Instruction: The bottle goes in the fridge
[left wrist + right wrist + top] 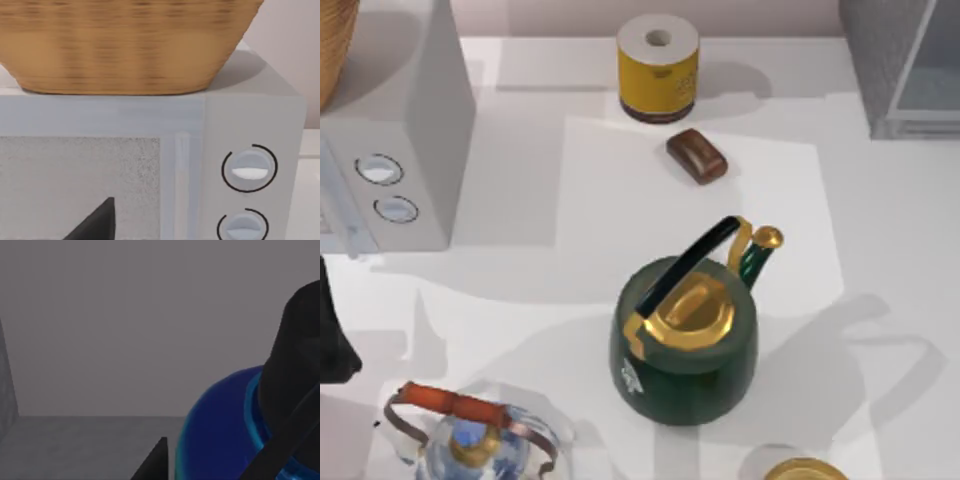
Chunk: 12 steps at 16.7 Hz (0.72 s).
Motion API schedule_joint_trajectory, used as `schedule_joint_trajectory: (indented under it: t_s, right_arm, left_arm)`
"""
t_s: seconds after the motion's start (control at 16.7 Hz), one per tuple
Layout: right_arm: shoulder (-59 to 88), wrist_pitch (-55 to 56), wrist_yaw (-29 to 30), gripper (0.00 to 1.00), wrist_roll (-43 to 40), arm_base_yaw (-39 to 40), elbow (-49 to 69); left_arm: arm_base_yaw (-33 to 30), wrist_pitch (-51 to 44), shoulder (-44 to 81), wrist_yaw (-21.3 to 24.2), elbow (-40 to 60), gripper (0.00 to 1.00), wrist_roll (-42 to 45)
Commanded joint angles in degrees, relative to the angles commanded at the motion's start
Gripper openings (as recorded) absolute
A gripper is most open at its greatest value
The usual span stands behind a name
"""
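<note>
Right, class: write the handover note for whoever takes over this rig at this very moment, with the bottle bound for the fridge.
Left arm: parked at the table's left edge, beside the microwave.
Right tool: close against the blue bottle, with grey walls around; its grip cannot be judged.
Fridge: at the table's back right corner.
Done: the bottle seems to be inside a grey compartment, likely the fridge.
Left: confirm that it stands, release it, back the right arm out.

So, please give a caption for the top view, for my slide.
Green kettle at table centre, yellow roll and brown block behind, microwave at left.
</note>
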Motion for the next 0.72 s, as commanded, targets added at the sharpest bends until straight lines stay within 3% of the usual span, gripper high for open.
schedule_joint_trajectory:
  t_s: [0.42, 0.72]
  right_arm:
    - [1.6, -1.8, 0.7, 0.01, 0.0, 0.1, 3.6]
    - [1.6, -1.8, 0.7, 0.38, 0.0, 0.1, 3.6]
  left_arm:
    - [0.0, 0.0, 0.0, 0.0, 0.0, 1.00, 0.0]
    - [0.0, 0.0, 0.0, 0.0, 0.0, 1.00, 0.0]
